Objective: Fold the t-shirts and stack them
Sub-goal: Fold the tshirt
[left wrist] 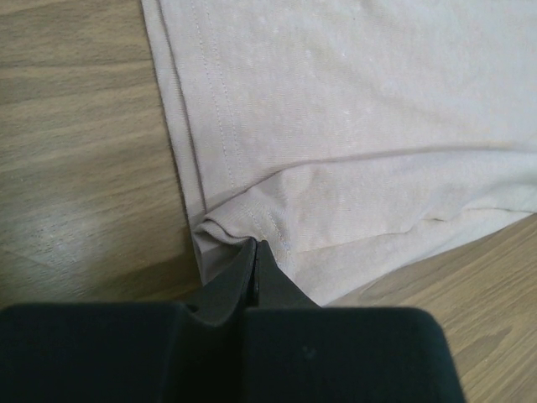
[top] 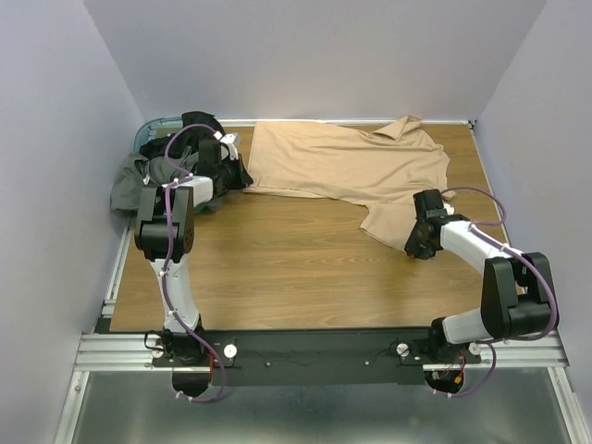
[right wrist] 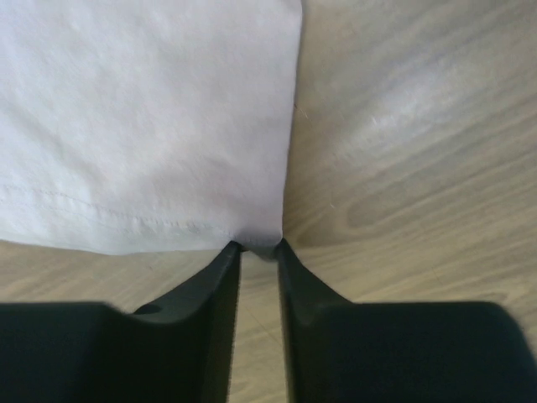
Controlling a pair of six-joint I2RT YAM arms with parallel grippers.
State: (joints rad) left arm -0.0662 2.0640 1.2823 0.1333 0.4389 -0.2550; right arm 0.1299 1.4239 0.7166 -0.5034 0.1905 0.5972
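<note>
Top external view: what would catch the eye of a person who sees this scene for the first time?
A tan t-shirt lies spread across the far half of the wooden table. The left end effector is shut on its left hem corner, while the right end effector has its jaws slightly apart around a near-right corner. A heap of dark shirts sits at the far left, by a teal basket.

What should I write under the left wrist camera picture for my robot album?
The left claw, shut tight, pinches a hemmed corner of the tan t-shirt lying on the wooden table.
</note>
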